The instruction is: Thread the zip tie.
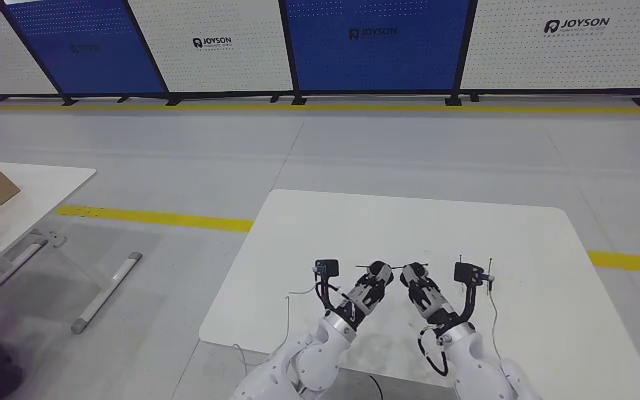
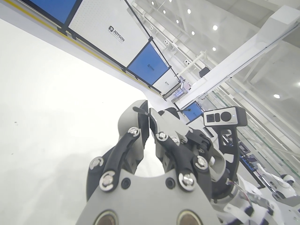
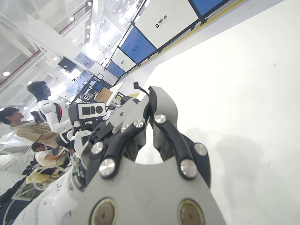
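Gripping both ends: left tool [image 2: 149, 118] pinched tight on the tail [image 2: 140, 110], right tool [image 3: 149, 95] clamped on the tie [image 3: 143, 91] below its head [image 3: 136, 85], which juts away from the left tool.

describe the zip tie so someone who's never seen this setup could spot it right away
Start at the white table and find the two arms raised over its near edge. The zip tie is the thin black strip sticking out of the shut fingertips of the right gripper. Its small square head and very thin strap set it apart from the bulky grey fingers around it.
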`<state>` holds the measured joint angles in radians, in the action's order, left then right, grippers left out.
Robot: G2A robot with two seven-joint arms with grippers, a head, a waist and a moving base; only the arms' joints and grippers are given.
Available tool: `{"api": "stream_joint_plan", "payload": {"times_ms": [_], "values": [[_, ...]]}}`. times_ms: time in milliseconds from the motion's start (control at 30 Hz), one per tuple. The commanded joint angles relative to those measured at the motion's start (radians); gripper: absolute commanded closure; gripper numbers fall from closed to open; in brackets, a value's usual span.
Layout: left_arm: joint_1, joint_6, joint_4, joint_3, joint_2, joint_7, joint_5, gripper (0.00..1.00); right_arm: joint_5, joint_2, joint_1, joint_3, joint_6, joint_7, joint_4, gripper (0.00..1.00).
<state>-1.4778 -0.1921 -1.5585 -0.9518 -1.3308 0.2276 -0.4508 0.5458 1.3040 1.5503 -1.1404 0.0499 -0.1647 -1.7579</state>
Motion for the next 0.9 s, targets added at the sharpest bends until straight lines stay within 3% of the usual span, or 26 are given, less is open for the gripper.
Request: {"api": "stream_joint_plan", "payload": {"times_ms": [0, 167, 200, 867], "values": [[0.001, 0.001, 0.001, 0.001, -0.001, 0.001, -0.001, 1.00, 0.001, 0.000, 0.001, -0.001, -0.001, 0.002, 0.000, 0.87], [0.005, 0.003, 0.002, 0.004, -0.002, 0.001, -0.004, 1.00, 0.007, 0.000, 0.003, -0.002, -0.003, 0.006, -0.001, 0.89], [0.005, 0.004, 0.002, 0.005, -0.002, 0.002, -0.005, 1.00, 0.008, 0.000, 0.003, -0.003, -0.004, 0.008, -0.001, 1.00], [0.004, -0.008, 0.001, 0.009, -0.004, -0.014, -0.013, 1.00, 0.028, -0.001, -0.001, 0.001, 0.005, 0.003, 0.007, 1.00]]}}
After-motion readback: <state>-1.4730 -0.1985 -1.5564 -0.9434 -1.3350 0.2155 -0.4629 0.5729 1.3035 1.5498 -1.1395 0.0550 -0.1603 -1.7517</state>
